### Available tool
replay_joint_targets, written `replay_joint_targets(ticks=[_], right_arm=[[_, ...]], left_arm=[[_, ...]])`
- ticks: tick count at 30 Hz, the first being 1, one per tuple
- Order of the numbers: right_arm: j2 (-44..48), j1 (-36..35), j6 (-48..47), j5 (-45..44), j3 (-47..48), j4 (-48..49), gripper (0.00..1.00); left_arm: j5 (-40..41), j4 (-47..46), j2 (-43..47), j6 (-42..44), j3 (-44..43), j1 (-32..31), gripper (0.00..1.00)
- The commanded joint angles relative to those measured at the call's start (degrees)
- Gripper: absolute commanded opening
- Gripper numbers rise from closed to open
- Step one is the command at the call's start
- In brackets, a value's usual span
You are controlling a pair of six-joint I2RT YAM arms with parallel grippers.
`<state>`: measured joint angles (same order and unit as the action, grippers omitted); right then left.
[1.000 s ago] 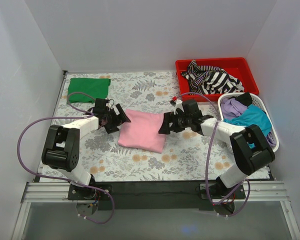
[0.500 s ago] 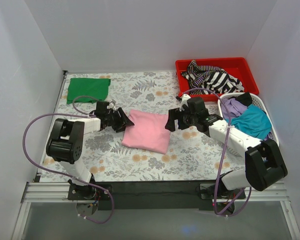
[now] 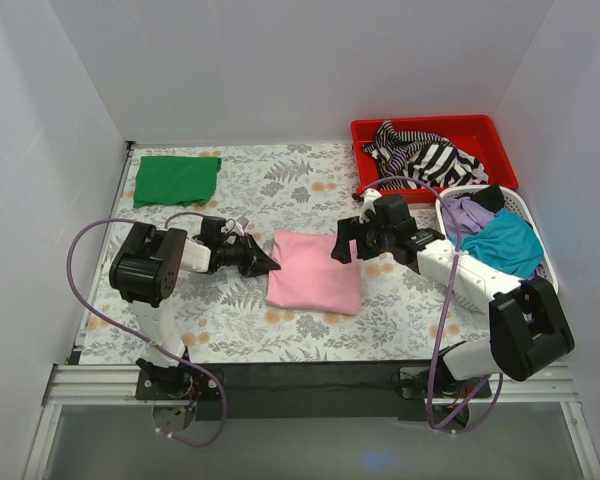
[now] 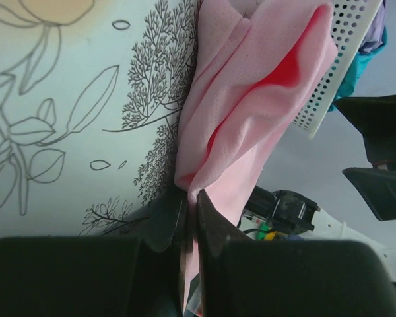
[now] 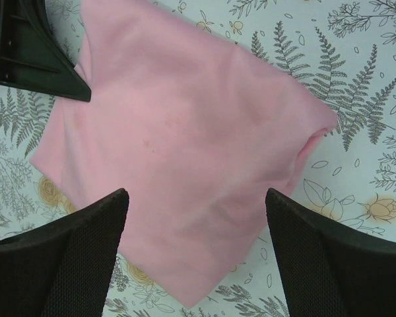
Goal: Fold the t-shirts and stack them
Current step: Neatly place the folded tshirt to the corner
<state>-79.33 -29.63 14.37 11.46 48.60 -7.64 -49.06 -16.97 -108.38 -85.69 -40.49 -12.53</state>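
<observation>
Three white walls (image 3: pixel 310 70) enclose the floral-print table (image 3: pixel 400 320) bearing a pink t-shirt (image 3: pixel 315 272).

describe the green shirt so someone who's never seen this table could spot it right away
Start at the floral-patterned table and go to its far left corner. The dark green t-shirt lies there folded flat, on its own. It is the only green thing in the scene; the other folded shirt, the pink t-shirt, sits in the middle of the table.
</observation>
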Motion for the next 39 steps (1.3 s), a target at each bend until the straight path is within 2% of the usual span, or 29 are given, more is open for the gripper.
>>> replay_joint_targets(ticks=[1,5,11,12,15,21,26,39], right_arm=[[-0.7,0.2,-1.2,-0.7,1.4,-0.4,0.90],[-1.7,0.1,-1.1,0.6,1.6,-0.4,0.90],[-2.9,0.2,-1.2,0.7,1.9,-0.4,0.90],[-3.1,0.2,-1.3,0.7,2.0,-0.4,0.90],[-3.6,0.3,-1.5,0.4,2.4,-0.4,0.90],[-5.2,0.2,-2.0,0.2,3.4,-0.3,0.89],[-6.8,0.3,-2.0,0.1,4.7,-0.1,0.89],[-9.1,0.5,-1.5,2.1,4.8,1.0,0.89]], left_arm=[[-1.4,-4.0,-1.6,-2.8,1.3,-0.7,0.00],[-3.3,-2.1,-0.6,-2.8,-8.5,-0.7,0.00],[-0.7,14.0,-3.9,6.2,-25.3,-0.7,0.00],[-0.2,16.7,-5.8,7.5,-29.5,-0.7,0.00],[0.7,21.6,-9.7,9.9,-34.3,-0.4,0.00],[2.3,32.2,-18.1,15.5,-49.8,1.1,0.00],[2.4,38.3,-25.1,17.1,-63.8,2.6,0.00],[5.0,48.6,-34.4,22.9,-88.6,9.1,0.00]])
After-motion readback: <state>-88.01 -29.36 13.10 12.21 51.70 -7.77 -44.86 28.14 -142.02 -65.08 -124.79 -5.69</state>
